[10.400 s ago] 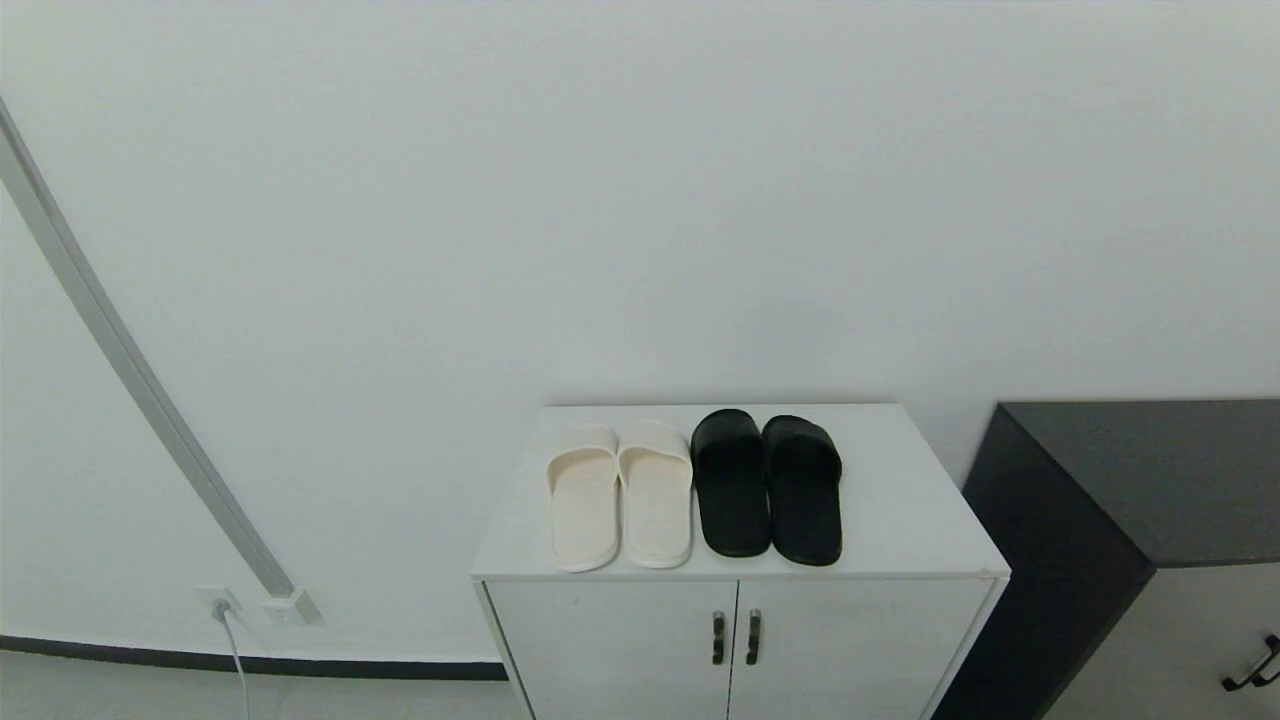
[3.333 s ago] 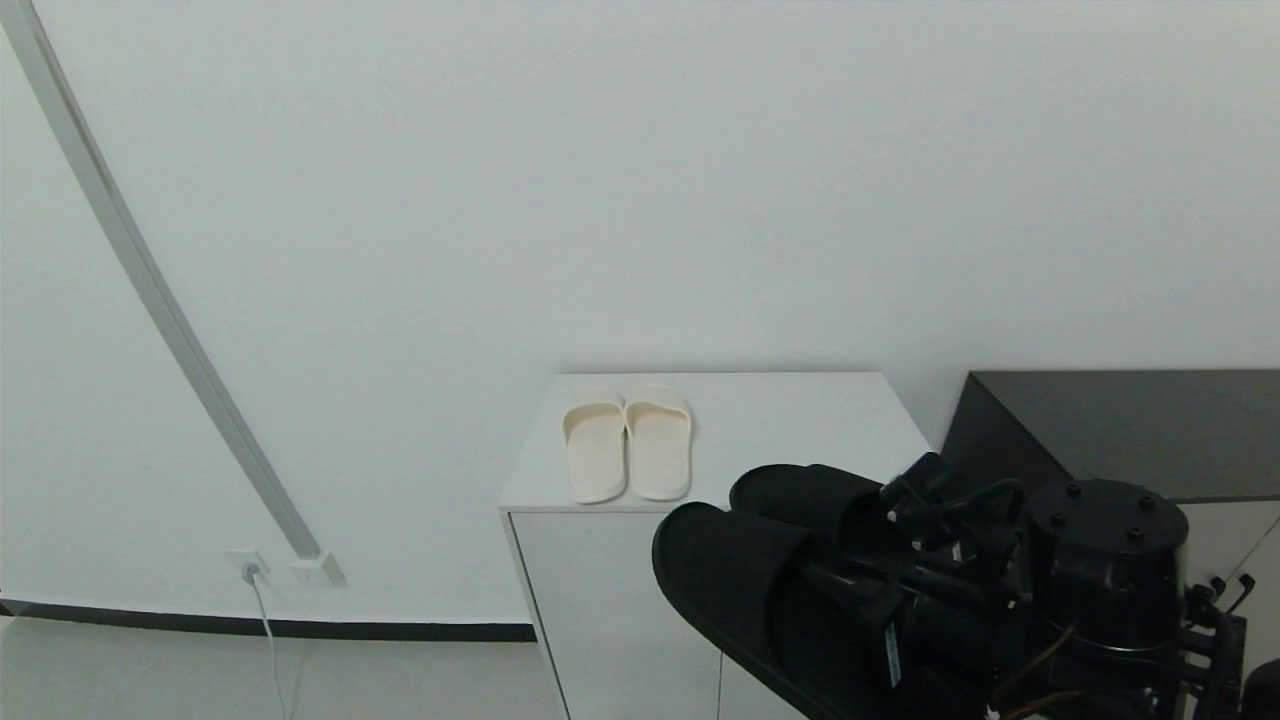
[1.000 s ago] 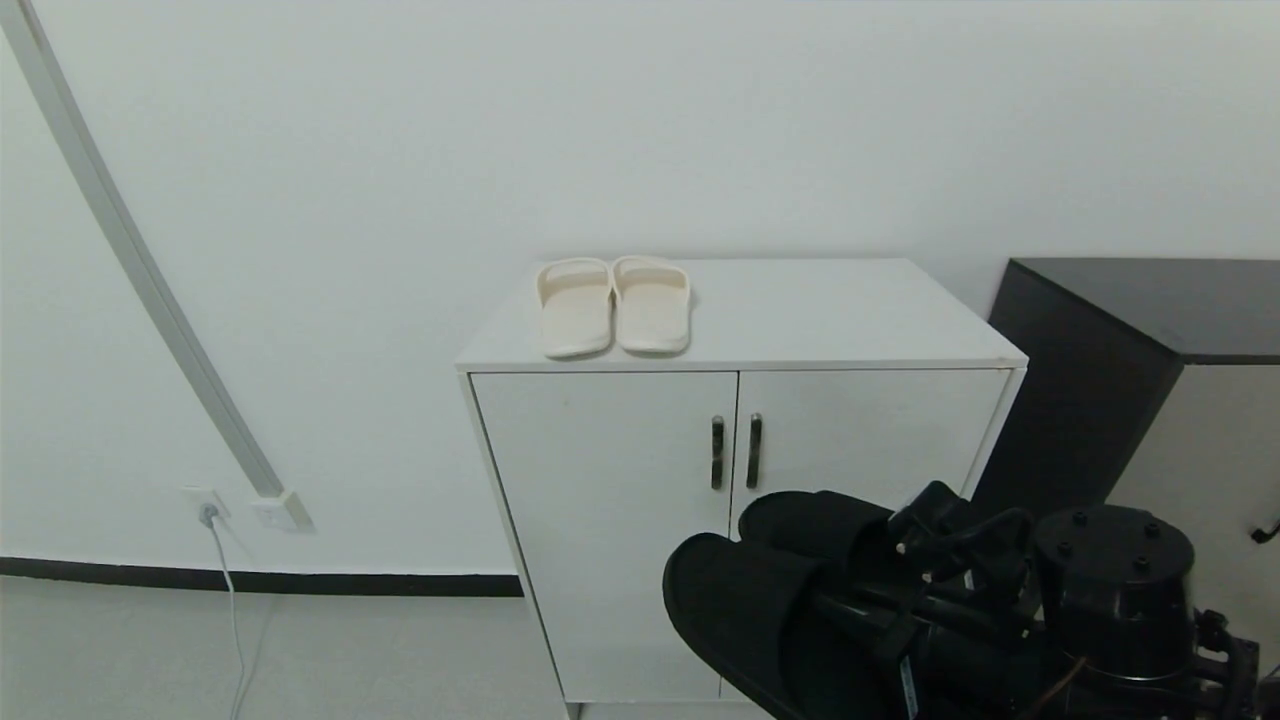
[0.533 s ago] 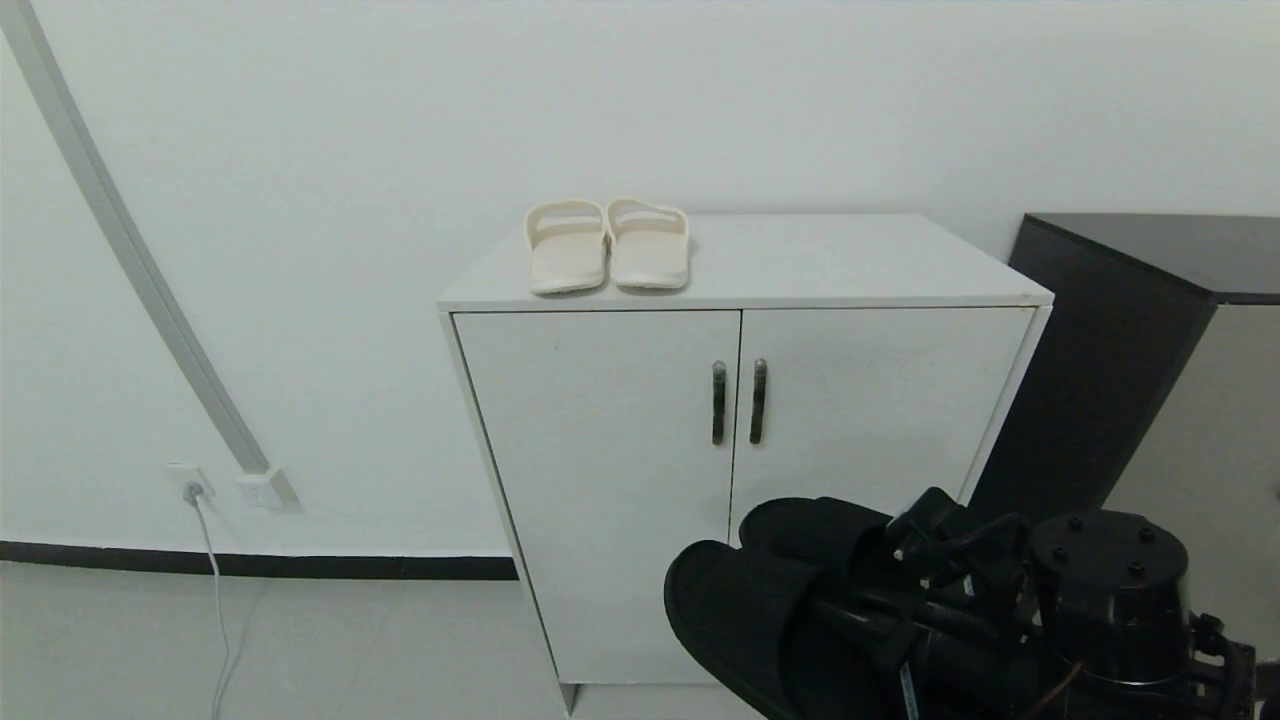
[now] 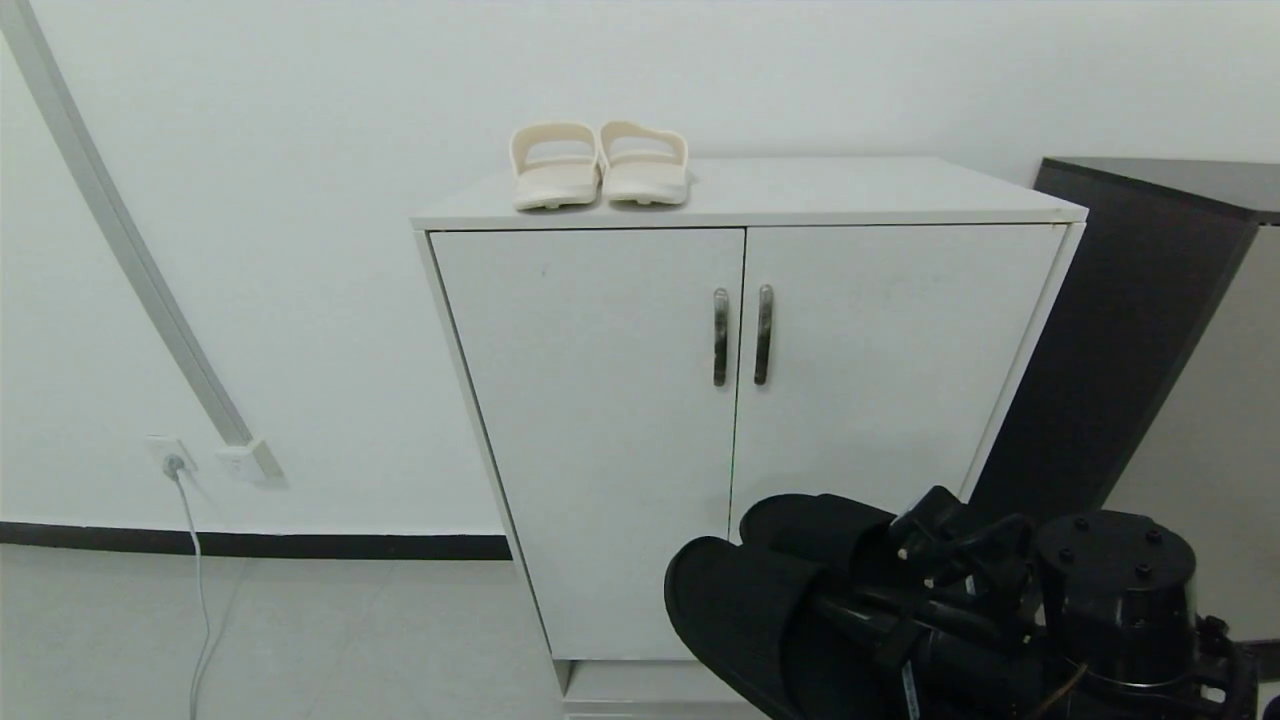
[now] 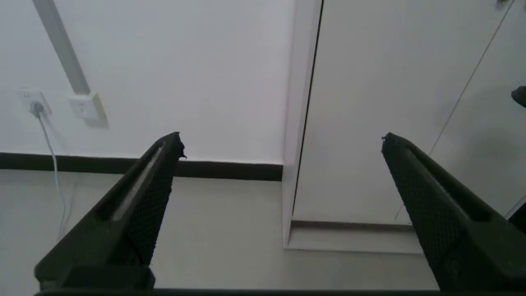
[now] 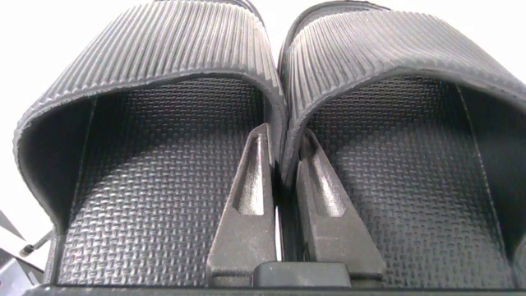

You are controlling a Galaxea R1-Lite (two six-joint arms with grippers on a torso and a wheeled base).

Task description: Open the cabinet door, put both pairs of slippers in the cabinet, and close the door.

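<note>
The white cabinet [image 5: 600, 420] stands against the wall with both doors shut and two dark handles [image 5: 740, 335] at its middle. A cream pair of slippers [image 5: 598, 165] rests on its top, toward the left. My right gripper [image 7: 281, 197] is shut on the black slippers [image 5: 770, 590], pinching the two inner side walls together; it holds them low in front of the right door. In the right wrist view the black slippers [image 7: 164, 164] lie side by side with ribbed straps. My left gripper [image 6: 279, 148] is open, facing the cabinet's lower left part from well back, with nothing between its fingers.
A dark cabinet [image 5: 1130, 330] stands right of the white one. A grey conduit [image 5: 120, 240] runs down the wall to an outlet [image 5: 165, 455] with a cable on the left. Bare floor [image 5: 250, 640] lies left of the cabinet.
The head camera has dropped lower, so the cabinet front shows more fully and its top sits higher in the picture. The black slippers stay held in my right gripper.
</note>
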